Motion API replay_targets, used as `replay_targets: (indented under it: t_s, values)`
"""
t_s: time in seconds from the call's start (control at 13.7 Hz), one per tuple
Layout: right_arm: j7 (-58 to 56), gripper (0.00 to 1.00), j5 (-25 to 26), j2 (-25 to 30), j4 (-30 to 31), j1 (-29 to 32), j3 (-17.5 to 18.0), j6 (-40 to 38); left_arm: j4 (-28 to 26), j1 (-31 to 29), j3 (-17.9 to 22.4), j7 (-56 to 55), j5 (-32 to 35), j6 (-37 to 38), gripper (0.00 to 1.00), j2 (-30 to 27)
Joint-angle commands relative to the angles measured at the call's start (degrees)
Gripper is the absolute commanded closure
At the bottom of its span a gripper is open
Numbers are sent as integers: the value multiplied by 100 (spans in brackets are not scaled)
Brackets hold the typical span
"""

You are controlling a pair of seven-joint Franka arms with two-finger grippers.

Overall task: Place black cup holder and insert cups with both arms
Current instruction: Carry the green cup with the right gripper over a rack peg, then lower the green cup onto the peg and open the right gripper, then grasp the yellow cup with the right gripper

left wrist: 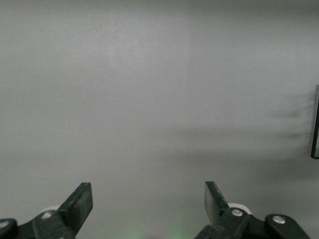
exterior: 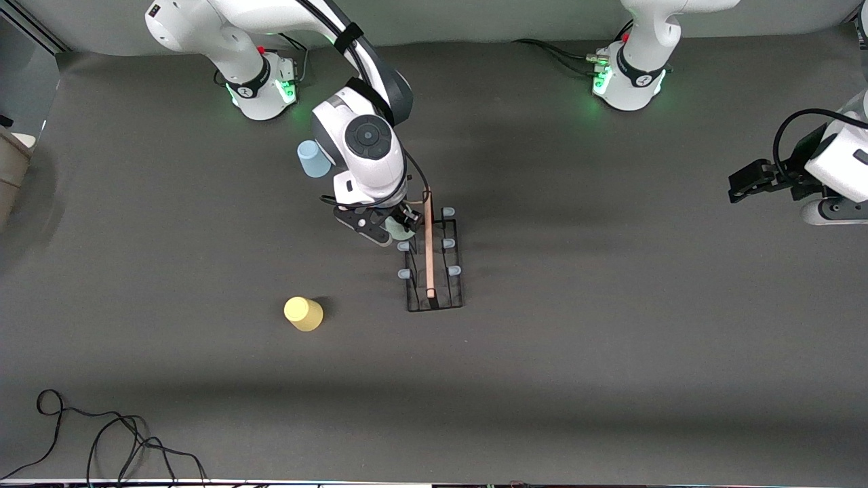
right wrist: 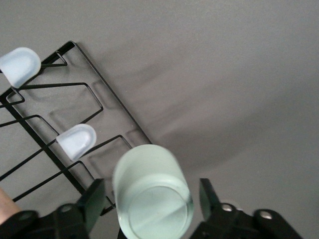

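Note:
The black cup holder (exterior: 434,271) stands mid-table with its wooden handle (exterior: 428,251) on top; it also shows in the right wrist view (right wrist: 84,104). My right gripper (exterior: 397,227) is at the holder's end nearest the robots' bases. In the right wrist view it (right wrist: 151,199) is open, and the pale green-grey cup (right wrist: 149,194) sits between its fingers with a gap on each side, at the rack's corner. The light blue cup (exterior: 313,159) stands beside the right arm. The yellow cup (exterior: 303,314) stands nearer the camera. My left gripper (exterior: 746,183) waits open and empty (left wrist: 148,196) at the left arm's end.
Two free pale-tipped pegs (right wrist: 76,141) rise beside the green-grey cup. A loose black cable (exterior: 102,440) lies at the table's front corner at the right arm's end. The dark grey tabletop (exterior: 610,339) stretches around the holder.

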State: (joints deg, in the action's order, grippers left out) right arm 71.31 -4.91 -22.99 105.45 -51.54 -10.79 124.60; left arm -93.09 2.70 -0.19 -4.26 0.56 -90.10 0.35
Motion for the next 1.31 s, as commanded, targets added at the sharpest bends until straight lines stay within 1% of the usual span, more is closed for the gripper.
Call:
replay_targets:
  t_s: [0.0,0.22,0.29,0.36,0.51,0.58,0.66,0.73,0.87,1.02,1.24]
  values:
    - [111,0,-80,22,-165,-49,-73,-137,-25,-33,-25,92,14,-8,0,-8]
    - [-116,0,-63,303,-209,56,-151,-251,-25,-33,-25,92,14,-8,0,-17]
    - [-482,1,-54,391,-226,126,-265,-487,-25,-33,-25,92,14,-8,0,-8]
    - [-956,1,-71,479,-235,135,-440,-698,-25,-33,-25,83,14,-8,0,-8]
    - [-1818,0,-89,532,-226,127,-914,-735,-25,-33,-25,92,14,-16,0,-8]
    - [-2109,0,-194,515,-226,144,-1082,-674,-25,-33,-25,92,14,-16,0,-8]
    - [-2512,0,-403,471,-244,257,-1249,-630,-25,-33,-25,92,14,-16,0,-8]
    - [-3012,0,-588,462,-253,406,-1294,-569,-25,-33,-25,92,14,-16,0,-8]
    - [-3866,0,-817,349,-244,994,-1286,-551,-25,-33,-25,92,14,-16,0,-8]
    - [-4535,0,-1177,94,-226,1216,-1294,-455,-25,-33,-25,92,14,-16,0,-8]
    - [-4845,0,-1205,-292,-191,1410,-1294,-113,-25,-33,-16,92,14,-25,0,-8]
